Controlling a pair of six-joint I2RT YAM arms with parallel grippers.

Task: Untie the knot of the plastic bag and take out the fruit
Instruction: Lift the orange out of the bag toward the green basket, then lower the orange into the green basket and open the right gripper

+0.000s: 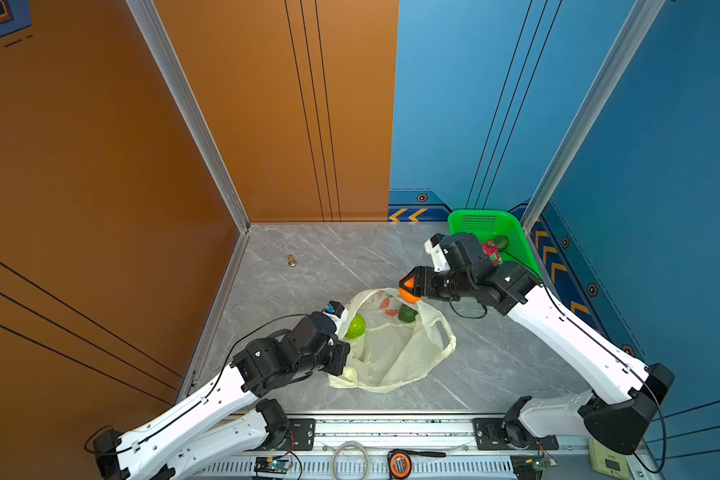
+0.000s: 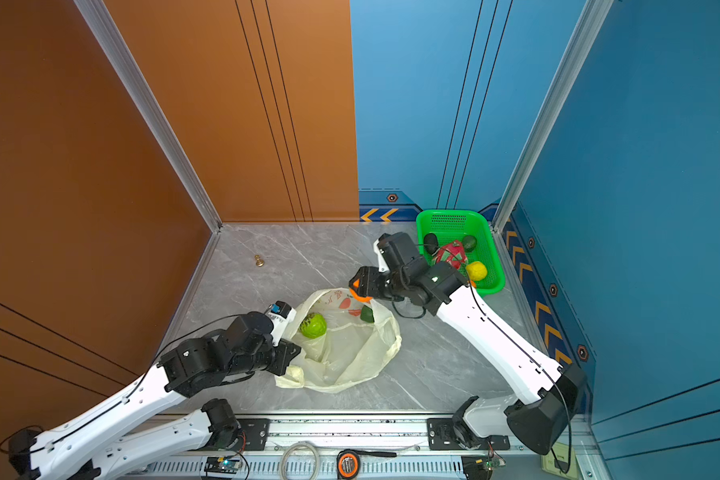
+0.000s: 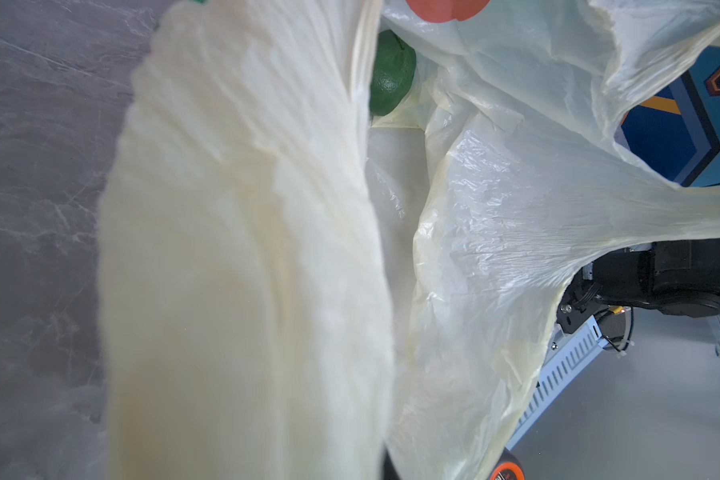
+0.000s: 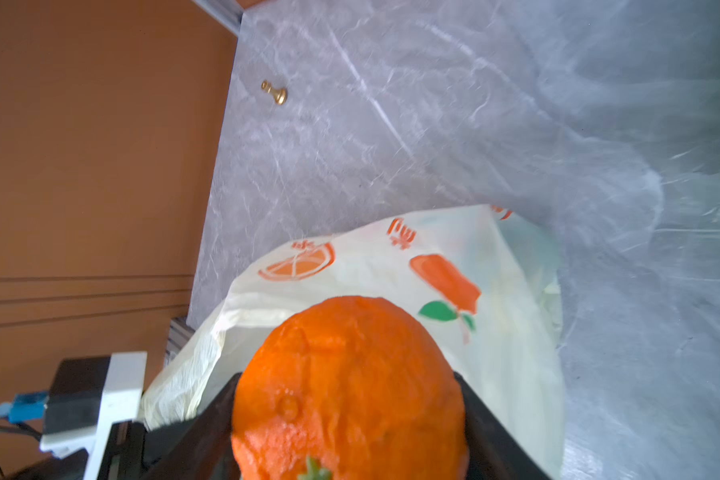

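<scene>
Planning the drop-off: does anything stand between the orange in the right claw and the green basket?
Nothing on the table does; only the right arm's own wrist lies between the orange and the green basket, whose far end looks free.

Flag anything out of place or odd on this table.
One oddity: a small brass pawn-shaped figure stands alone on the grey marble-patterned table near the far left corner, apart from the thin pale yellow plastic bag and bright green perforated basket. Nothing looks spilled or damaged.
</scene>
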